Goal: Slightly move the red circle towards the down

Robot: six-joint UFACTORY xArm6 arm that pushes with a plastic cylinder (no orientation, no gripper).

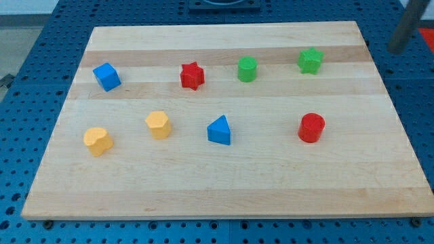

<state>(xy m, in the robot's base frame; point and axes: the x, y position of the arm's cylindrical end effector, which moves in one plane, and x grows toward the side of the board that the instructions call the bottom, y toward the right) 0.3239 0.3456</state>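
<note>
Tip bare, holding nothing, off board at view's top right | red circle block well below-left | approach needed from above

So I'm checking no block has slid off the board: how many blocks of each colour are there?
Red: 2, the red star and red circle
Green: 2, the green circle and green star
Blue: 2, the blue cube and blue triangle
Yellow: 2, the yellow heart and yellow hexagon
Total: 8

Single camera, high front angle, whole wooden board framed
</note>
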